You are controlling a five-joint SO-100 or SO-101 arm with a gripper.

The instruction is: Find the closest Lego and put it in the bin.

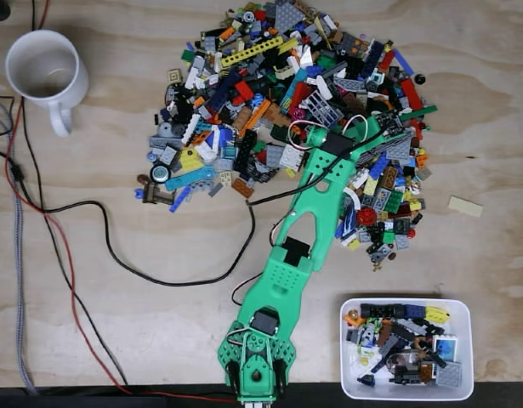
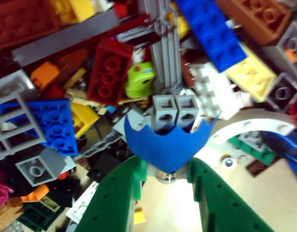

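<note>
Tool is down at the pile's near edge, pinching a blue wedge piece. Bin lies back toward the base, on the fixed view's right.

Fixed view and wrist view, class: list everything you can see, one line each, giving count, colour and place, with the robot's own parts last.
Lego pile: one heap, too many bricks to count, mixed colours, upper middle of the table in the fixed view.
Bin: one, white, lower right, partly filled with mixed bricks.
Mug: one, white, upper left.
Loose tan piece: one, right of the pile, alone on the table.
Cables: several, black, red and grey, along the left side.
Table: one, light plywood.
Blue jagged piece: one, between the fingers in the wrist view.
Grey brick: one, just beyond the blue piece.
Arm: one, green, reaching from the bottom edge into the pile.
Gripper: one, green, closed on the blue piece.
</note>
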